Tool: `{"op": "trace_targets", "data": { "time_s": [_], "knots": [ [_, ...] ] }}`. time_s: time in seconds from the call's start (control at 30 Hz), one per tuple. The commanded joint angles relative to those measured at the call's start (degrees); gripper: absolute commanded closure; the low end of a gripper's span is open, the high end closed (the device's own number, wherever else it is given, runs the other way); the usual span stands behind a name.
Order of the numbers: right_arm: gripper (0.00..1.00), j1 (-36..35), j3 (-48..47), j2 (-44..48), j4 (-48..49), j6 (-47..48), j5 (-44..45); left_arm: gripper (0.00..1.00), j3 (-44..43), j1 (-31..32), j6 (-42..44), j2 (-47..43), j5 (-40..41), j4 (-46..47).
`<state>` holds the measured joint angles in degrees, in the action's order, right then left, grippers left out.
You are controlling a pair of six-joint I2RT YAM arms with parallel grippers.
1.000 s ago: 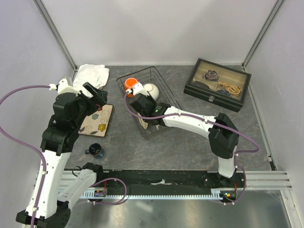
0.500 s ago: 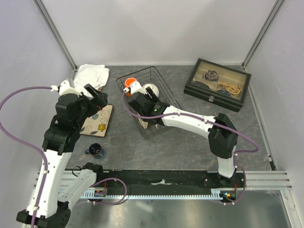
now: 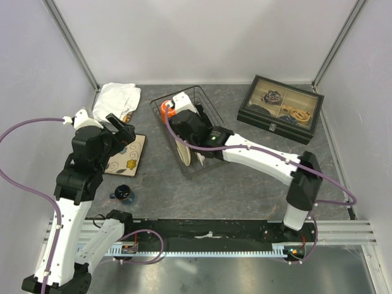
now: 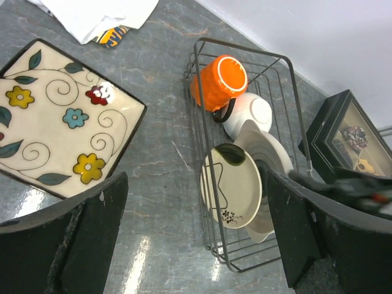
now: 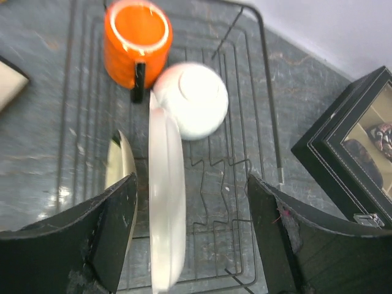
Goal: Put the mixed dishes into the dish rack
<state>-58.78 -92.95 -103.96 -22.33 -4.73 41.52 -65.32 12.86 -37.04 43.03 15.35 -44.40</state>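
Note:
The black wire dish rack (image 4: 196, 122) holds an orange mug (image 4: 219, 82) and a white bowl (image 4: 248, 114) at its far end. Two round plates stand on edge in its slots: a cream one with a dark motif (image 4: 236, 187) and a plain white one (image 5: 166, 202). My right gripper (image 5: 193, 239) hangs open over the rack; the white plate stands free between its fingers, nearer the left one. The square flower-patterned plate (image 4: 55, 122) lies flat on the table left of the rack. My left gripper (image 4: 196, 239) is open and empty above the table between that plate and the rack.
A white folded cloth (image 3: 116, 97) lies at the back left. A black glass-lidded compartment box (image 3: 280, 109) sits right of the rack. A small dark cup (image 3: 123, 195) stands near the left arm's base. Pale walls close in the table.
My right gripper has opened, let go of the white plate in the rack and drawn back above it. The left arm has shifted slightly.

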Motion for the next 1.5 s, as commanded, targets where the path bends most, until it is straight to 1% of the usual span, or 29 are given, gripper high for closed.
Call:
{"op": "trace_targets", "data": {
  "time_s": [0.0,0.13,0.2,0.23,0.4,0.5,0.53,0.6,0.63,0.7,0.8,0.97,1.03,1.17,1.33,1.47],
  "knots": [
    [0.2,-0.3,-0.6,10.3,3.3,-2.3,-3.1,0.02,1.0,-0.3,1.3,-0.3,2.8,-0.2],
    [0.2,-0.3,2.6,16.0,3.4,-3.1,-4.3,0.07,0.8,-0.3,3.8,2.5,3.3,-0.1],
    [0.2,-0.4,4.2,19.2,3.4,-3.4,-4.5,0.09,0.5,-0.4,5.0,4.3,4.8,0.1],
    [0.2,-0.5,5.7,21.2,3.3,-3.6,-4.8,0.09,0.5,-0.4,5.6,5.0,5.0,0.6],
    [0.2,-0.5,11.2,26.4,1.7,-6.9,-6.8,0.08,1.9,-0.4,13.8,9.3,4.6,4.3],
    [0.2,-0.5,14.3,29.2,1.2,-9.5,-8.2,0.08,3.5,-0.4,19.4,13.7,4.9,8.9],
    [0.2,-0.7,15.2,30.3,1.2,-10.2,-8.4,0.07,3.3,-0.5,21.6,17.2,5.4,9.9],
    [0.2,-0.9,17.4,31.4,1.1,-11.3,-8.5,0.07,1.9,-0.5,22.4,20.4,7.6,10.0],
    [0.2,-1.1,18.2,32.6,1.1,-12.4,-8.5,0.07,1.8,-0.5,22.5,22.9,8.0,10.6],
    [0.2,-1.0,20.4,33.7,1.1,-13.5,-8.1,0.07,2.6,-0.5,21.8,24.8,9.3,11.6],
    [0.2,-1.1,22.7,35.6,1.1,-14.4,-8.2,0.08,3.4,-0.5,20.5,29.2,9.4,11.3],
    [0.19,-1.1,25.3,37.8,1.0,-15.1,-7.5,0.09,8.4,-0.5,19.5,34.1,9.9,12.5],
    [0.19,-1.0,26.3,38.3,1.0,-15.3,-7.6,0.09,9.9,-0.5,20.9,35.6,9.8,14.9],
    [0.18,-1.1,27.5,38.7,1.0,-15.9,-7.8,0.09,9.2,-0.5,23.4,38.3,9.4,15.7],
    [0.18,-1.1,28.6,38.9,1.3,-17.0,-8.2,0.08,9.8,-0.5,30.5,39.6,7.8,20.3],
    [0.18,-1.2,29.8,39.1,1.9,-17.3,-8.1,0.08,11.2,-0.4,31.3,41.5,6.0,22.6]
  ]
}}
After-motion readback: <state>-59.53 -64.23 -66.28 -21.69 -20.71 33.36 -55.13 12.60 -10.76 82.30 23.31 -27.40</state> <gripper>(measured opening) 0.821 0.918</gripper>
